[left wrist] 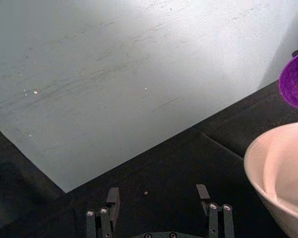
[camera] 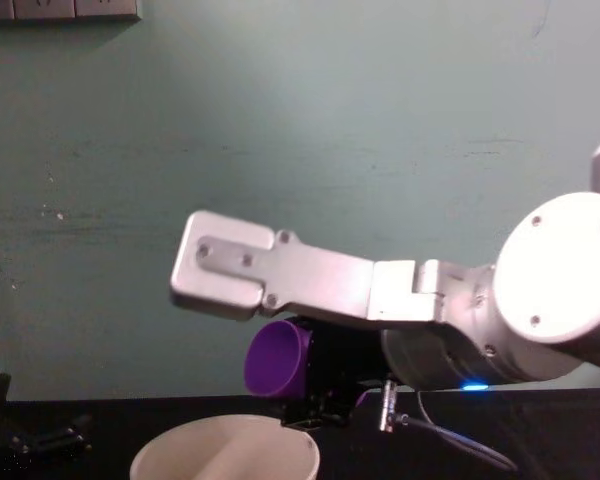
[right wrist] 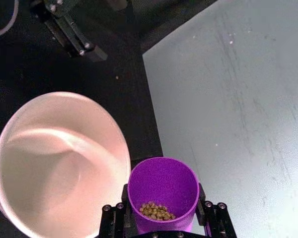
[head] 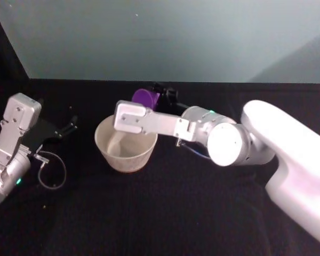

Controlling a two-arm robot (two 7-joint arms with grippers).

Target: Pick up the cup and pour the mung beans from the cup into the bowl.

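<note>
Tipping the purple cup point(right wrist: 162, 183) beside the cream bowl point(right wrist: 49, 163), with the mung beans point(right wrist: 156, 211) not yet poured.

Held clear of the black desk point(head: 149, 213) by the right gripper point(right wrist: 162, 208), with fingers point(right wrist: 116, 218) clamped on opposite sides of the cup wall and the mouth turned toward the robot's left, just above and beyond the bowl's far rim. Probably light, thin, smooth plastic: slippery in a loose pinch, apt to flex in a hard one, so best gripped firmly across the tapered sides, clear of the mouth. Only a small heap of beans, so little weight to shift, though likely to roll out fast and bounce. Parked low at the robot's left, the left gripper point(left wrist: 158, 198), with fingers spread wide and empty.
</note>
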